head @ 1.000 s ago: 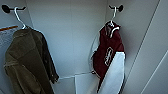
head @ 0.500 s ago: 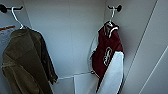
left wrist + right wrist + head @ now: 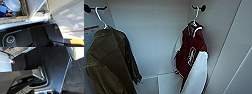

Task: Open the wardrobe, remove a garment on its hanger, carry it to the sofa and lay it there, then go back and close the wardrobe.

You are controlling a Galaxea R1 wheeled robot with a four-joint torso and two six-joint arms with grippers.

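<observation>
The wardrobe (image 3: 154,37) stands open in front of me, its plain white inside facing the head camera. On its right side hangs the garment (image 3: 191,55), a maroon jacket with white sleeves and a white chest emblem. It sits on a thin white hanger (image 3: 195,17), whose hook is caught over a dark peg (image 3: 202,8) on the side wall. The jacket hangs straight, and nothing touches it.
An olive-green jacket (image 3: 106,62) hangs on its own white hanger (image 3: 99,16) at the left. A white panel (image 3: 234,50) runs along the right. The left wrist view holds a white bowl (image 3: 13,5) and a wicker basket (image 3: 12,20). Dark carpet (image 3: 75,78) lies below the right wrist.
</observation>
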